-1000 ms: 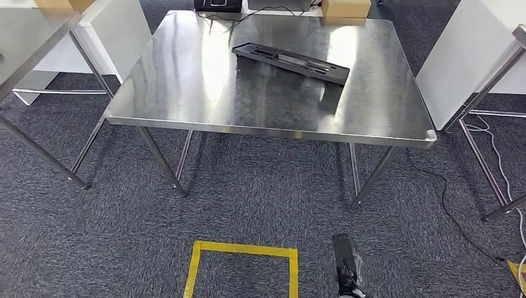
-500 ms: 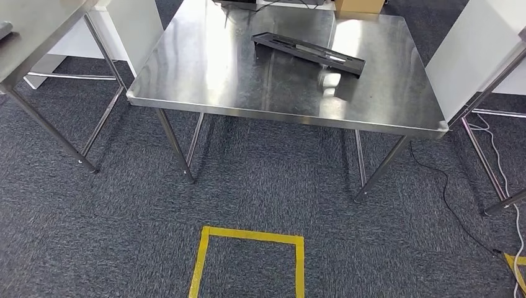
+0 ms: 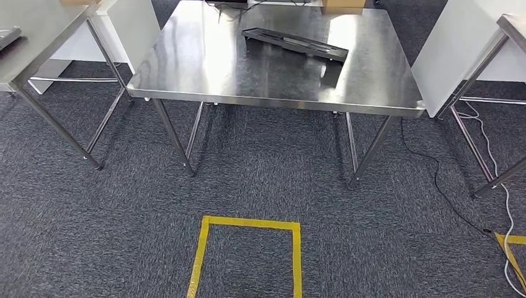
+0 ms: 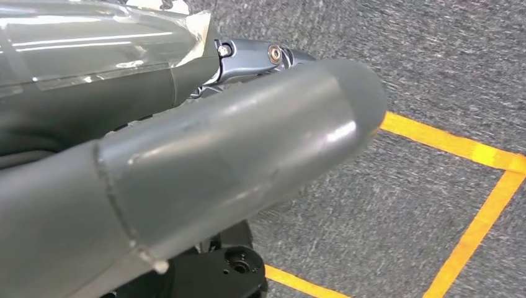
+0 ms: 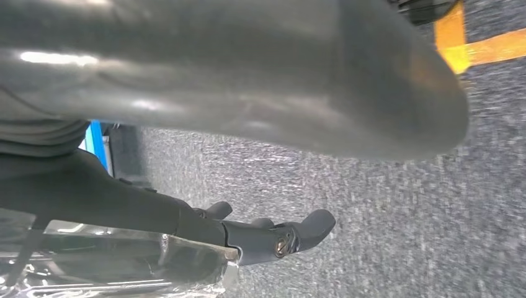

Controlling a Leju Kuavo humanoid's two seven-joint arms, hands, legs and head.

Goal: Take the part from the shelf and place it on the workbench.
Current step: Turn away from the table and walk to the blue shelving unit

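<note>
A long, flat black part (image 3: 294,45) lies on the steel workbench (image 3: 248,81), towards its far right side. Both arms hang low over the carpet, well short of the bench. In the left wrist view my left hand (image 4: 186,155) holds nothing, its thick thumb in front and its dark fingers (image 4: 260,56) stretched out behind. In the right wrist view my right hand (image 5: 248,93) is also empty, with its dark fingers (image 5: 273,239) apart from the thumb.
A second steel table (image 3: 37,37) stands at the left and another table's legs (image 3: 490,62) at the right, with white panels behind both. A yellow tape square (image 3: 248,248) marks the carpet before the bench. A black cable (image 3: 440,186) trails on the floor at right.
The whole picture has shifted, so the camera has moved. The bench now sits higher and farther in the frame. The part lies as before on the bench.
</note>
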